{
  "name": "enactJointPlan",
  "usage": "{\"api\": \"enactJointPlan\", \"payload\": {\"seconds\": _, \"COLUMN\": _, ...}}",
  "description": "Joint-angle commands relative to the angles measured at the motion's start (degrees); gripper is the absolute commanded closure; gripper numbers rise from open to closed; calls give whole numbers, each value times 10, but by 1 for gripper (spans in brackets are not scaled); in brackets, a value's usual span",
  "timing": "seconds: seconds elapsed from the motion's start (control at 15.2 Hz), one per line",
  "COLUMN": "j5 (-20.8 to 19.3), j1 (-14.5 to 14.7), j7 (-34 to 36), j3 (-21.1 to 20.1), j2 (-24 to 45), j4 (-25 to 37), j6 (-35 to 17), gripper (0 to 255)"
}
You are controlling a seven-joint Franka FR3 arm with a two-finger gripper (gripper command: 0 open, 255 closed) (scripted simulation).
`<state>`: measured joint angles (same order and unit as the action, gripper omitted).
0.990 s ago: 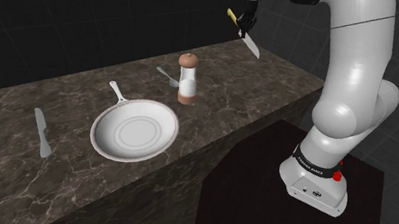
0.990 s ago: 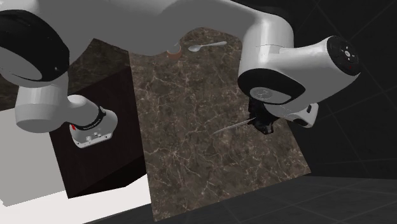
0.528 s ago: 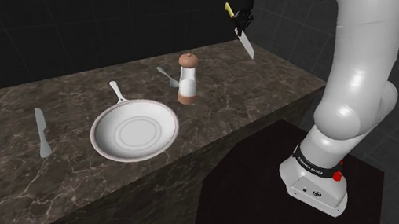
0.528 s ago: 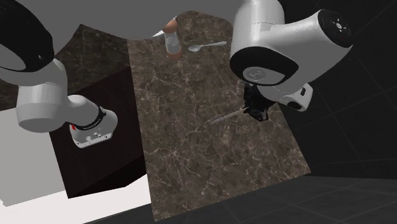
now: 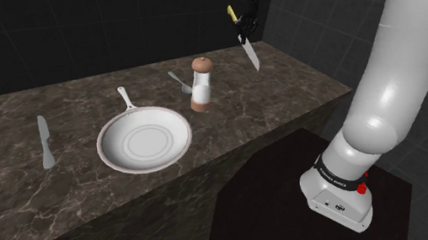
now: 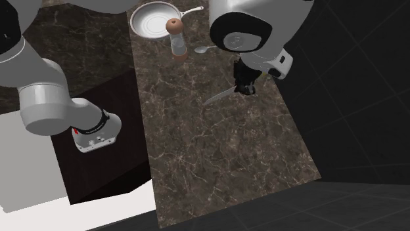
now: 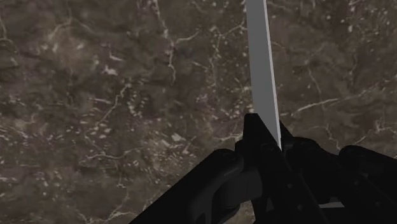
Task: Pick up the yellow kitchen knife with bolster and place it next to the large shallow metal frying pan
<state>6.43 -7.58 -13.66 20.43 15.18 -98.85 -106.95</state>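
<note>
1. Gripper. The gripper (image 5: 244, 28) is clamped on the yellow-handled knife (image 5: 250, 51). In the wrist view the black fingers (image 7: 257, 143) close on the rear of the blade, and the grey blade of the knife (image 7: 262, 63) runs straight out from the gripper (image 7: 267, 156) over the dark marbled counter (image 7: 95, 95).

2. Knife. In the shoulder view the yellow handle end projects above the fingers and the blade slants downward, tip lowest. The knife is in the air, clear of the counter (image 5: 11, 201).

3. Position relative to the frying pan. The frying pan (image 5: 145, 141) is pale with a reddish rim and lies flat on the counter, its handle pointing away from the counter's front edge. The knife hangs well apart from the pan, toward the shoulder view's right and higher up. In the second exterior view the gripper (image 6: 245, 88) and knife (image 6: 219, 96) are below and to the right of the pan (image 6: 156, 21).

4. Other items, relative to the pan.
- A grinder (image 5: 200, 84) with a brown cap stands upright just beside the pan's rim, between the pan and the held knife.
- A grey spoon (image 5: 179, 81) lies near the pan, just behind the grinder.
- A grey table knife (image 5: 45, 141) lies flat on the pan's far side from the grinder, apart from the rim.

5. Base. The arm's white base (image 5: 338, 192) sits on the dark stand (image 5: 283, 208), in front of the counter and well apart from the pan.
</note>
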Motion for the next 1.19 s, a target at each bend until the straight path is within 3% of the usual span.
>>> {"api": "enactJointPlan", "payload": {"seconds": 0.0, "j5": -6, "j1": 18, "j7": 27, "j3": -7, "j2": -20, "j4": -21, "j6": -4, "gripper": 255}}
{"api": "enactJointPlan", "payload": {"seconds": 0.53, "j5": -19, "j1": 84, "j7": 134, "j3": -48, "j2": -75, "j4": -89, "j6": -25, "gripper": 255}}
{"api": "enactJointPlan", "payload": {"seconds": 1.12, "j5": -18, "j1": 142, "j7": 236, "j3": -93, "j2": -93, "j4": -119, "j6": -42, "gripper": 255}}
